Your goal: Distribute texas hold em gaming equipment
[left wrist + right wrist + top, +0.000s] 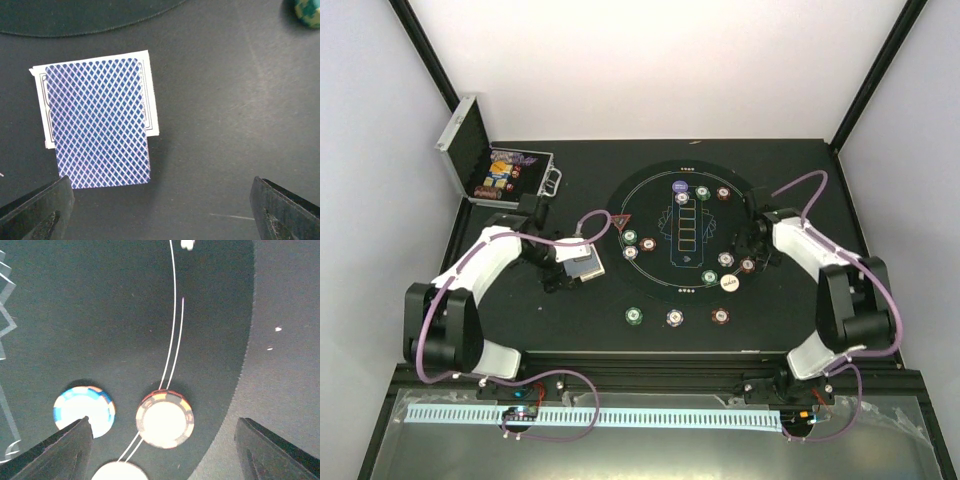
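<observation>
A small stack of cards (100, 122), the top one with a blue lattice back over a white-faced card (152, 95), lies on the black table beside the mat; it also shows in the top view (586, 266). My left gripper (160, 217) hovers over it, open and empty; in the top view the left gripper (568, 270) is just left of the mat. My right gripper (165, 455) is open and empty above a brown-red chip (165, 419), with a blue chip (84, 411) to its left and a white chip (120, 471) below. In the top view the right gripper (752, 250) is at the mat's right rim.
The round dark mat (685, 228) holds several chips in small groups and a red triangle marker (622, 220). Three chips lie in front of it: green (635, 316), white (675, 318), brown-red (720, 316). The open silver case (470, 150) stands back left. A green chip (307, 12) shows in the left wrist view.
</observation>
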`<state>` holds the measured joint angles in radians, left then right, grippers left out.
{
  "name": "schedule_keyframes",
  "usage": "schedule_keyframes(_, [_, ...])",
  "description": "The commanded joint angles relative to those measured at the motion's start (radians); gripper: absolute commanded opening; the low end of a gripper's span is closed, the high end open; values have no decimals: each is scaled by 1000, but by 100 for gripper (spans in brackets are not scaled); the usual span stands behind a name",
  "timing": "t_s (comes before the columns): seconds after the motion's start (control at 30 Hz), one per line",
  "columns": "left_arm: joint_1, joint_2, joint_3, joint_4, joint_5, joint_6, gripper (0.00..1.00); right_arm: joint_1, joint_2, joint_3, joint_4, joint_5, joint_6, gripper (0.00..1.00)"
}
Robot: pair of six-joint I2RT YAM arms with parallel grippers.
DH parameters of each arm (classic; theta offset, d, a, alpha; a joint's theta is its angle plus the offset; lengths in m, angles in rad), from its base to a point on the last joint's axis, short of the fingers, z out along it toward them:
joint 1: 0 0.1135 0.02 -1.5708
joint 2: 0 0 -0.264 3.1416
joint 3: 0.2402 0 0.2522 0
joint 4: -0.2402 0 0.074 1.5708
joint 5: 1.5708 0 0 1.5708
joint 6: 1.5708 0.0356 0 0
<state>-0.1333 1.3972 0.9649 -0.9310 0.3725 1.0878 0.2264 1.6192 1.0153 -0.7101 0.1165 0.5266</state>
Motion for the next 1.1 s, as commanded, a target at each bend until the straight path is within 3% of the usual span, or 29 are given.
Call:
schedule_keyframes(0.0, [-21,65,25,80,-112,-52,99,33,-143,-11,-30,46,17,80])
schedule_keyframes(0.27, [-42,70,-9,154,-172,-88,99,213,-288,-7,-119,100,86,87])
schedule_keyframes(0.57, [-42,71,-25,159,-152,-75,99,422,-292,56,-141,77,170,91])
schedule_keyframes(1.07, [1,132,-1,175,-106,-51,99,487,-320,33,-128,19,190,95])
